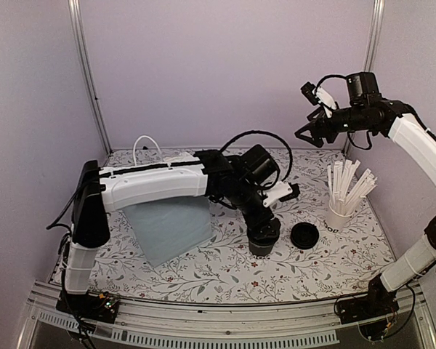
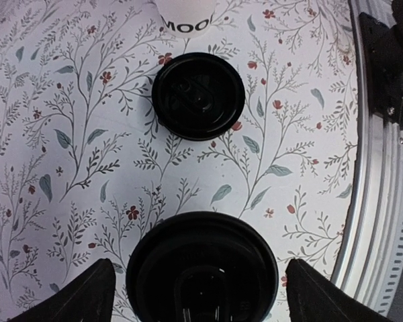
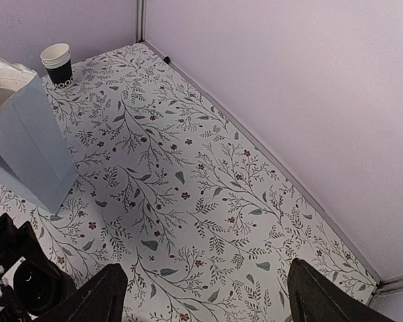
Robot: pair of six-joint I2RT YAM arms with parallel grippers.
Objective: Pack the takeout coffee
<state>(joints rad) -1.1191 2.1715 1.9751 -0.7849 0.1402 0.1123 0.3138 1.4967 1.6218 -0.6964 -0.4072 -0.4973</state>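
The takeout coffee [image 2: 201, 261], a small black cup with a round black lid on it, stands upright on the floral table cover [image 1: 218, 269]. My left gripper [image 2: 201, 295] is open and hangs right over it. The fingertips [image 2: 87, 295] flank the lid with a gap on each side. From above, the cup [image 1: 264, 244] shows just below the left gripper [image 1: 265, 218]. The pale-blue paper bag [image 1: 167, 225] stands upright to its left. My right gripper [image 1: 307, 134] is raised high at the back right, open and empty [image 3: 205, 298].
A loose black lid [image 1: 304, 235] lies right of the coffee [image 2: 198, 96]. Beyond it stands a white cup of paper-wrapped straws [image 1: 339, 211]. Stacked black cups [image 3: 57, 64] stand at the back behind the bag [image 3: 20, 141]. The metal table rail [image 2: 376, 201] runs along the near edge.
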